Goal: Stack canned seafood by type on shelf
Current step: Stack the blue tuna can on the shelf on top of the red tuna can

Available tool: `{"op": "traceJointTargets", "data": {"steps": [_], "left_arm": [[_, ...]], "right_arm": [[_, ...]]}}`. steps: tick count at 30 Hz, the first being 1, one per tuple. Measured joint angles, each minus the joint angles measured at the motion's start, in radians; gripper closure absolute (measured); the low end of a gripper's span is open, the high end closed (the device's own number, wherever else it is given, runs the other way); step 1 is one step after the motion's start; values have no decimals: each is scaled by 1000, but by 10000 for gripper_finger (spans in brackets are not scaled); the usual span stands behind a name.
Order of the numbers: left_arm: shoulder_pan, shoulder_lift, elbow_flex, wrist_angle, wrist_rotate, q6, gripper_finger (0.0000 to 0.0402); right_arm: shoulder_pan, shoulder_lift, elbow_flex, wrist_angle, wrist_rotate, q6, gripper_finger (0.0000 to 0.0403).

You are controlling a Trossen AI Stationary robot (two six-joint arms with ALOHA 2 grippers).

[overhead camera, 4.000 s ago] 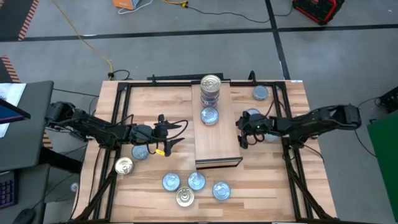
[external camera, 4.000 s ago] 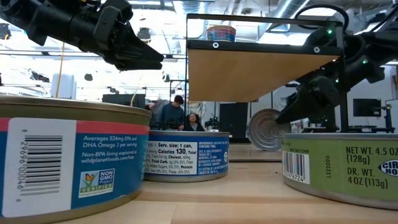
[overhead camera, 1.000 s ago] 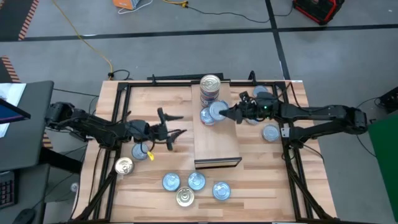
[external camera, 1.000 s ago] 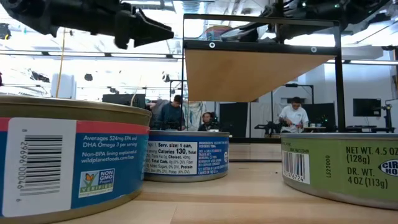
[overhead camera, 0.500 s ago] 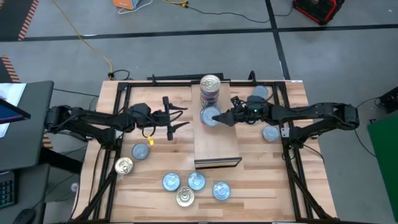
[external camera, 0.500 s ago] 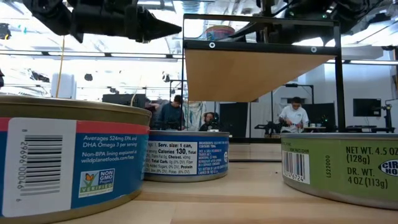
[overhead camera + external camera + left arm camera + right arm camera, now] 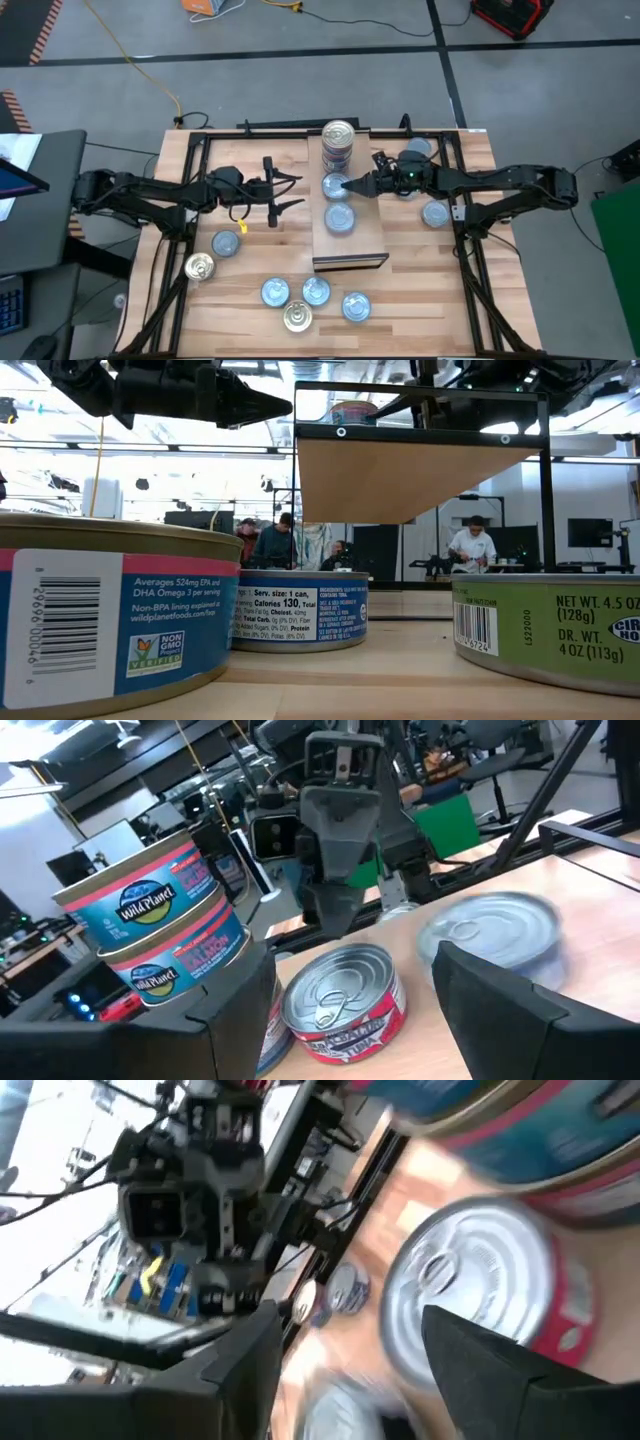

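- On shelf (image 7: 362, 243): tall stack of tins (image 7: 339, 146) at far end, two blue-top tins (image 7: 340, 219) in front.
- Left on surface (image 7: 250, 285): about nine loose tins (image 7: 316, 291).
- Right gripper (image 7: 352, 188) beside a shelf tin, jaws wide, empty.
- Left gripper (image 7: 283, 190) over surface, jaws wide, empty.

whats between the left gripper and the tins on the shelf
In the high view, only bare tabletop and bare shelf board lie between the open left gripper and the blue-topped tins.

Shiny metal tins (image 7: 345, 995) with glossy paper labels sit on the shelf (image 7: 350, 240), pale matt wood, smooth; the table (image 7: 420, 290) around it is striped wood.
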Motion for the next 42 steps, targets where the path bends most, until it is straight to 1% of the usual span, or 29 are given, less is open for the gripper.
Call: {"op": "traceJointTargets", "data": {"steps": [3,6,8,11,14,19,23,25,29,31,34,38,42], "left_arm": [[0,0,0,-23,7,-6,143],[0,0,-1,-45,48,-17,143],[-1,0,-1,-44,79,-30,143],[0,0,0,-39,127,-62,143],[0,0,38,-108,152,-109,143],[-25,9,122,-336,177,-171,143],[-81,36,134,-369,178,-196,143],[-114,55,134,-377,148,-222,143],[-161,97,134,-367,50,-295,143],[-175,117,134,-343,11,-342,143],[-184,140,134,-305,-32,-427,143],[-183,165,134,-260,-41,-501,143],[-183,189,134,-237,-42,-519,143]], "right_arm": [[-11,-5,0,3,-27,8,138],[-8,-31,0,2,-124,-8,138],[9,-52,0,-10,-186,-69,138],[68,-87,0,-76,-188,-190,138],[138,-106,0,-155,-115,-306,138],[234,-108,0,-291,40,-492,138],[297,-107,2,-366,153,-617,138],[322,-107,23,-426,206,-684,138],[365,-103,68,-545,327,-817,138],[379,-103,71,-553,353,-860,138],[386,-103,73,-546,358,-903,138],[382,-102,73,-550,358,-907,138],[382,-102,73,-553,359,-906,137]]}}
